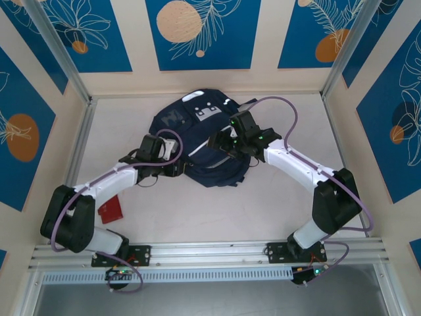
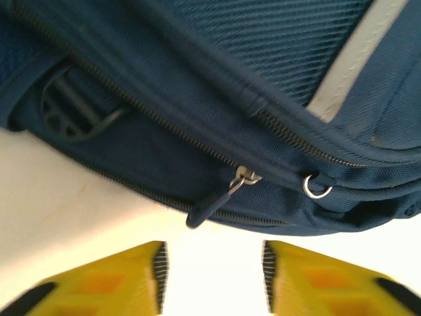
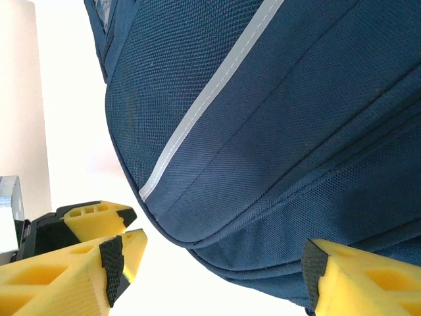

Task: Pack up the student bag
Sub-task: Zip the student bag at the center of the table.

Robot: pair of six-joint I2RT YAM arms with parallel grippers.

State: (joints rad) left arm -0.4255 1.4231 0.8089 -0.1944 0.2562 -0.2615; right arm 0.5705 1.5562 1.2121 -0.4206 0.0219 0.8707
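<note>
1. The left gripper (image 2: 210, 270) is at the near-left side of the bag. Its fingers are parted and nothing is between them.
2. The zipper pull (image 2: 217, 199) hangs straight ahead of that gap, near the fingertips but not touching them. The zipper line runs crosswise to the fingers, slanting down from left to right in the left wrist view.
3. The student bag (image 1: 176, 124) lies flat on the middle of the table (image 1: 276, 210), toward the far edge. Its long axis runs from far to near, with the white patches at the far end.
4. The right gripper (image 3: 216, 262) is over the bag's right side. Its fingers are spread wide to either side of the bag's lower rim and are not clamped on it.
5. The left arm looks nearer the pull. I judge the next move to be a short reach forward to pinch it.
</note>
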